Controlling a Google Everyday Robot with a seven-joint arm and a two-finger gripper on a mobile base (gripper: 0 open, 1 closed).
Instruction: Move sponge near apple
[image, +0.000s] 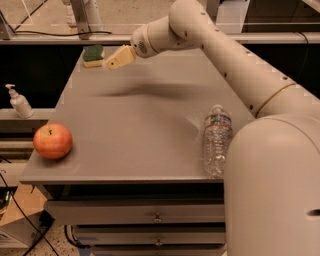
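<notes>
The sponge (93, 55), dark green on top with a yellow base, lies at the far left corner of the grey table (140, 130). The red-orange apple (52, 141) sits at the near left corner, far from the sponge. My gripper (114, 60), with cream-coloured fingers, hangs above the table just right of the sponge and a little nearer than it, not touching it. It holds nothing that I can see.
A clear plastic water bottle (216, 140) lies on its side at the right of the table. A white pump bottle (19, 101) stands on a ledge off the left edge. Drawers (157, 217) are below the table front. My arm reaches across the right side.
</notes>
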